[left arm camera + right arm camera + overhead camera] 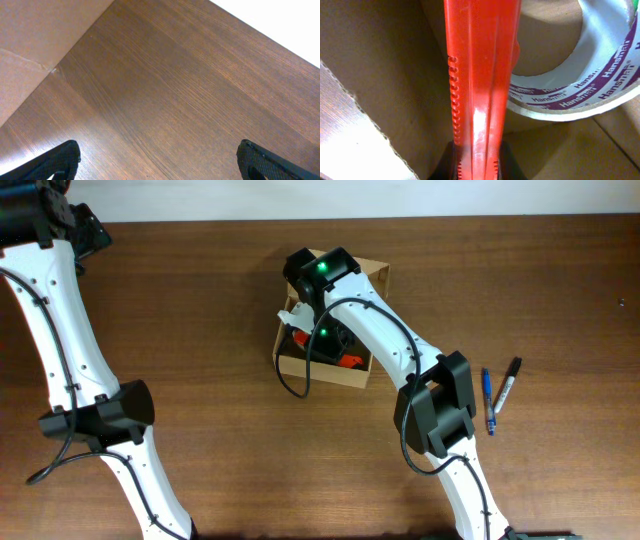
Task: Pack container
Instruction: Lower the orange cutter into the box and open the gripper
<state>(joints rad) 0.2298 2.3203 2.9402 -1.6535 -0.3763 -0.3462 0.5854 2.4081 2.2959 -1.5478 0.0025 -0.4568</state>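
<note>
Two arms in view, I'm reading left to right. Left arm (75,370) runs up the left side of the table (200,300), well apart from the box. Left gripper (160,165) hangs over bare wood, jaws wide apart, nothing between them; only the two dark fingertips (57,160) show at the bottom corners of the left wrist view. A tan creased surface (35,45) sits at the upper left of that view; I can't tell what it is.

Box (375,275) sits mid-table, a bit toward the far edge, top open. Right arm (385,330) reaches across it and covers most of the inside. Right gripper (477,165) is down in the box, clamped on a red cutter (480,75), which runs up toward the camera. Just right of the cutter, a tape roll (600,95) with purple lettering lies on the cardboard floor. Whether cutter and roll touch, I can't tell.

Right of the box, near the right arm's elbow, a blue pen (487,400) and a black marker (508,385) lie just beside each other on the table.
</note>
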